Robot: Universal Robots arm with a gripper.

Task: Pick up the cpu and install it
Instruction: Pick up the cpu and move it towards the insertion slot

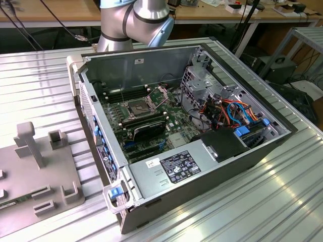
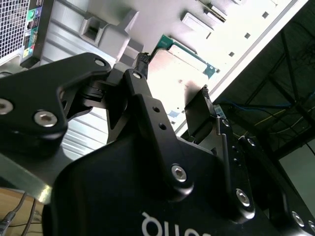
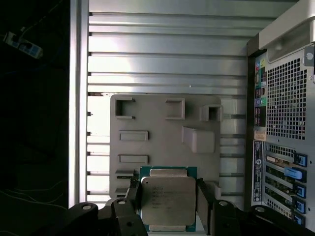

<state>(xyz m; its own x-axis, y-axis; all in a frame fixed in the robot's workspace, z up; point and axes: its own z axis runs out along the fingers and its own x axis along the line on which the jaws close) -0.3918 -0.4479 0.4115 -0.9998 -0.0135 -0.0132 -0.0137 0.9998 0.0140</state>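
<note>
The cpu (image 3: 166, 200) is a flat square chip with a dull silver top and a green rim, and it also appears in the second wrist view (image 2: 183, 69). My gripper (image 3: 167, 196) is shut on it, one black finger (image 3: 132, 195) against each opposite edge. In the second wrist view the gripper (image 2: 173, 74) holds the chip in the air, well above the grey fixture tray (image 3: 165, 123). The motherboard's dark square socket (image 1: 137, 107) lies inside the open computer case (image 1: 101, 146), its hinged metal frame (image 1: 158, 93) lifted.
The robot arm (image 1: 136, 20) rises behind the case. The grey fixture tray (image 1: 45, 171) with raised holders lies at the exterior view's left on the ribbed metal table (image 1: 237, 212). A power supply (image 1: 174, 169), coloured cables (image 1: 237, 111) and the case's rear panel (image 3: 283, 128) are nearby.
</note>
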